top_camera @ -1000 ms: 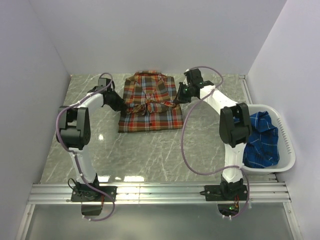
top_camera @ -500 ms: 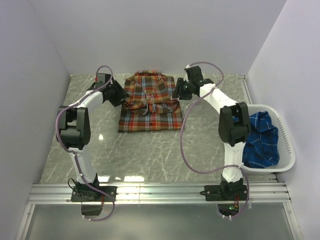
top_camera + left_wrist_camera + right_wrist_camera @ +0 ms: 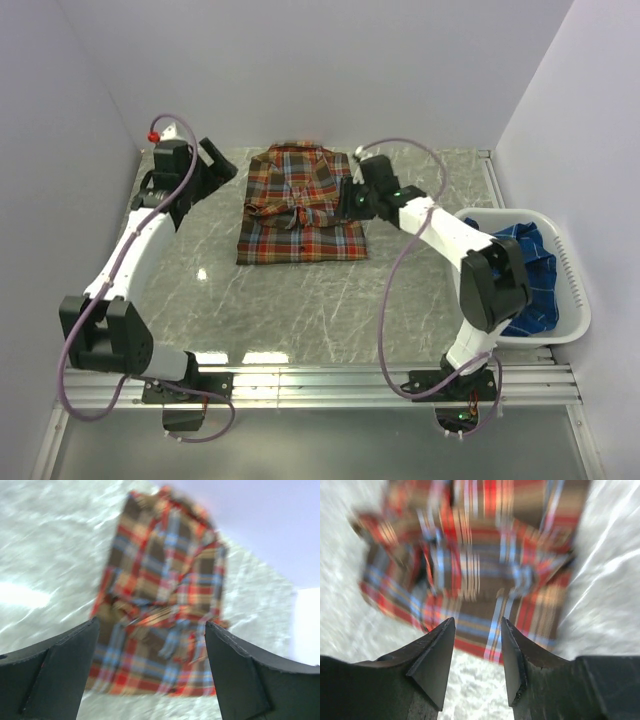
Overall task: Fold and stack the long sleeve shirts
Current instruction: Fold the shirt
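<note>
The red-orange plaid long sleeve shirt (image 3: 302, 210) lies folded on the marble table (image 3: 300, 300) at the back centre, collar away from the arms. The blue plaid long sleeve shirt (image 3: 528, 268) sits crumpled in the white basket (image 3: 578, 300) at the right. My left gripper (image 3: 214, 160) hangs open to the left of the red shirt, apart from it. In the left wrist view the left gripper (image 3: 150, 645) is wide open, and the red shirt (image 3: 160, 595) lies beyond it. My right gripper (image 3: 350, 196) is open by the shirt's right edge. The right wrist view shows the right gripper (image 3: 477, 647) holding nothing above the red shirt (image 3: 485, 565).
White walls close in the table on the left, back and right. A metal rail (image 3: 320, 385) runs along the near edge at the arm bases. Bare marble lies in front of the folded shirt.
Both grippers have opened and let go of the red shirt. The left arm has drawn back to the left and risen. The right gripper has shifted a little nearer along the shirt's right edge.
</note>
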Controlling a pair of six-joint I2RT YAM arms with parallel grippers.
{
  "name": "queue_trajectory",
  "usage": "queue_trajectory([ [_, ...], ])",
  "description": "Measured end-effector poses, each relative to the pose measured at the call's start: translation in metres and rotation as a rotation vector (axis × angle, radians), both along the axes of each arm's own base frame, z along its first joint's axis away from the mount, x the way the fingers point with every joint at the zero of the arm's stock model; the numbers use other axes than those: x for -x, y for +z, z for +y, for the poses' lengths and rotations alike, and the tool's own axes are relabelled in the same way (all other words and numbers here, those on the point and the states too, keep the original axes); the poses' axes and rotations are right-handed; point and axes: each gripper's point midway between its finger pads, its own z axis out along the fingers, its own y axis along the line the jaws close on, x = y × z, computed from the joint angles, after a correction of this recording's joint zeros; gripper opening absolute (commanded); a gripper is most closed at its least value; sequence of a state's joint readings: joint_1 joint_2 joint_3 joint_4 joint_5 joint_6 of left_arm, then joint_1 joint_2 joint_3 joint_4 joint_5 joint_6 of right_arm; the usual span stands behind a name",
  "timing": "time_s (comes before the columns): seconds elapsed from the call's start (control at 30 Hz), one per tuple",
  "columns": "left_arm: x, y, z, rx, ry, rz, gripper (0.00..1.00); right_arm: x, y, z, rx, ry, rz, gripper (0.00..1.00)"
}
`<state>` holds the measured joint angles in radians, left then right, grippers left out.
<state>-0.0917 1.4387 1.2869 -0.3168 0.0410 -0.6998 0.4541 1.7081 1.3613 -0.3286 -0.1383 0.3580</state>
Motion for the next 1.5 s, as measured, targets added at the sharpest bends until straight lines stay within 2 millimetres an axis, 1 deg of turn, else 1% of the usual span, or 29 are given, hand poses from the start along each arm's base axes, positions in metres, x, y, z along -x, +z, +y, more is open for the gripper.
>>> queue_trajectory([
  [0.07, 0.015, -0.012, 0.007, -0.037, 0.012, 0.026, 0.91, 0.011, -0.029, 0.009, 0.025, 0.023, 0.06, 0.47],
  [0.1, 0.023, -0.02, 0.01, -0.055, 0.018, 0.044, 0.91, 0.014, -0.042, 0.012, 0.035, 0.028, 0.089, 0.46],
  [0.17, 0.043, -0.042, 0.018, -0.094, 0.03, 0.093, 0.91, 0.016, -0.06, 0.015, 0.048, 0.028, 0.127, 0.45],
  [0.23, 0.063, -0.059, 0.025, -0.128, 0.042, 0.129, 0.9, 0.013, -0.077, 0.016, 0.057, 0.022, 0.155, 0.45],
  [0.33, 0.078, -0.069, 0.033, -0.162, 0.057, 0.141, 0.9, 0.008, -0.097, 0.019, 0.066, 0.014, 0.19, 0.45],
  [0.43, 0.081, -0.07, 0.036, -0.18, 0.063, 0.139, 0.9, -0.005, -0.109, 0.025, 0.078, 0.002, 0.201, 0.45],
  [0.57, 0.081, -0.073, 0.037, -0.188, 0.064, 0.144, 0.9, -0.043, -0.112, 0.036, 0.089, -0.024, 0.153, 0.45],
  [0.73, 0.082, -0.077, 0.038, -0.198, 0.065, 0.151, 0.9, -0.091, -0.103, 0.047, 0.093, -0.06, 0.055, 0.46],
  [0.83, 0.083, -0.078, 0.039, -0.201, 0.065, 0.155, 0.9, -0.118, -0.088, 0.05, 0.09, -0.079, -0.008, 0.47],
  [0.87, 0.083, -0.078, 0.039, -0.201, 0.065, 0.155, 0.9, -0.128, -0.08, 0.051, 0.086, -0.084, -0.037, 0.47],
  [0.9, 0.083, -0.078, 0.039, -0.202, 0.066, 0.155, 0.9, -0.134, -0.072, 0.052, 0.084, -0.084, -0.062, 0.47],
  [0.97, 0.083, -0.079, 0.04, -0.205, 0.071, 0.157, 0.9, -0.137, -0.057, 0.051, 0.084, -0.079, -0.097, 0.47],
  [1.03, 0.083, -0.079, 0.041, -0.208, 0.077, 0.157, 0.9, -0.131, -0.047, 0.052, 0.087, -0.058, -0.124, 0.47],
  [1.1, 0.083, -0.08, 0.043, -0.212, 0.084, 0.162, 0.91, -0.109, -0.034, 0.056, 0.093, -0.006, -0.135, 0.47],
  [1.17, 0.083, -0.083, 0.045, -0.216, 0.094, 0.172, 0.91, -0.086, -0.018, 0.069, 0.086, 0.059, -0.156, 0.48],
  [1.27, 0.083, -0.087, 0.05, -0.22, 0.113, 0.189, 0.92, -0.042, 0.008, 0.107, 0.057, 0.199, -0.2, 0.48],
  [1.33, 0.084, -0.091, 0.053, -0.222, 0.125, 0.207, 0.92, -0.015, 0.019, 0.134, 0.023, 0.291, -0.213, 0.48],
  [1.4, 0.085, -0.095, 0.057, -0.224, 0.137, 0.222, 0.92, 0.009, 0.02, 0.159, -0.002, 0.377, -0.209, 0.48],
  [1.47, 0.085, -0.097, 0.06, -0.224, 0.144, 0.231, 0.92, 0.028, 0.008, 0.174, -0.005, 0.437, -0.18, 0.48],
  [1.5, 0.085, -0.098, 0.06, -0.224, 0.146, 0.236, 0.92, 0.034, 0.0, 0.178, -0.003, 0.46, -0.162, 0.48],
])
